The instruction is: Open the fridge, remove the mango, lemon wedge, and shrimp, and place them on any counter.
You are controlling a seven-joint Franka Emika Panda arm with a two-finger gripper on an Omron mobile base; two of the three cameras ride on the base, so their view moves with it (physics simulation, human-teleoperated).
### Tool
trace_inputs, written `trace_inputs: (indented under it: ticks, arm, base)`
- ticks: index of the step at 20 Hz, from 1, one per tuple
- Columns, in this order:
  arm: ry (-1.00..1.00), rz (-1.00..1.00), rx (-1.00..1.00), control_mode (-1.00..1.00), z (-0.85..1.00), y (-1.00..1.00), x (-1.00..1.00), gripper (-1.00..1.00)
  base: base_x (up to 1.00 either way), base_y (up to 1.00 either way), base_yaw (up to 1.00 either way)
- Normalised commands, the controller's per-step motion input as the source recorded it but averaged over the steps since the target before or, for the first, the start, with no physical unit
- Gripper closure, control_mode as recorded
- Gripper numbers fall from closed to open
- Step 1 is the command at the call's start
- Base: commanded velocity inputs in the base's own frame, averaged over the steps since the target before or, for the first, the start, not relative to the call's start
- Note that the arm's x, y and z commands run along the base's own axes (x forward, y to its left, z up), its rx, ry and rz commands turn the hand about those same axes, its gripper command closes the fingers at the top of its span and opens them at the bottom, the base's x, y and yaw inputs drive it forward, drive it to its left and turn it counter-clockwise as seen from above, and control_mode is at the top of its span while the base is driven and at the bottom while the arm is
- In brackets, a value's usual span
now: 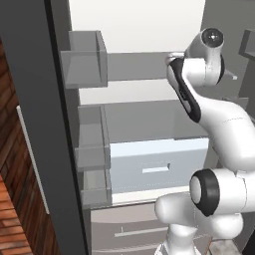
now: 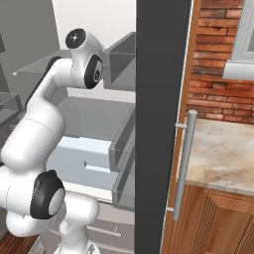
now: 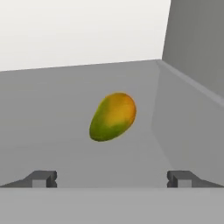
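Claw: gripper [image 3: 112,178] spread wide, nothing between the tips; the two dark fingertips [image 3: 41,178] sit at 7 and 5 o'clock in the hand view, well apart from each other.
Mango: mango [image 3: 113,116] lies on a grey shelf [image 3: 52,122] ahead of the claw, dead centre in the hand view, at 12 o'clock from the gap between the tips. Not touched. Long axis tilted, upper end toward 1 o'clock; orange-yellow at that end, green at the lower end.
Writing: no brand, label or lettering readable on any surface.
Shelf surround: flat grey floor, white back wall at 12 o'clock, grey side wall rising at 2 to 3 o'clock.
Fridge: fridge [image 1: 134,30] stands with both doors swung out; white interior, grey shelves, a pale-blue drawer [image 1: 159,164] at mid height with a slot grip, grey drawers below it.
Door, left base view: dark door edge [image 1: 35,124] runs from 11 to 7 o'clock, grey door bins [image 1: 87,60] on its inner face.
Door, right base view: dark door edge [image 2: 161,124] down the middle, vertical silver handle [image 2: 184,163] at 4 o'clock.
Room: red brick wall [image 2: 218,54] at 2 o'clock, beige marbled counter [image 2: 223,158] at 4 o'clock over brown wooden cabinets [image 2: 213,223].
Hard to make out: the arm's wrist reaches into the fridge and the hand itself is hidden behind the arm in both base views; which shelf carries the mango cannot be told. Counter cut off at the frame edge.
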Motion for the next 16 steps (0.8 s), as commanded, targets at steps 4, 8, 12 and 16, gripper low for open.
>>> trace_inputs:
  ticks: [4,8,12,16]
  arm:
    - [0.04,0.0,0.02,-1.0,-0.06,-0.09,0.5,-1.0]
    - [0.04,0.0,0.02,-1.0,-0.04,-0.1,0.45,-1.0]
    - [0.01,0.0,0.0,-1.0,-0.09,-0.08,0.35,-1.0]
    - [0.0,0.0,0.0,-1.0,-0.18,-0.07,0.35,-1.0]
  base:
    - [0.0,0.0,0.0]
    - [0.0,0.0,0.0]
    - [0.0,0.0,0.0]
    - [0.0,0.0,0.0]
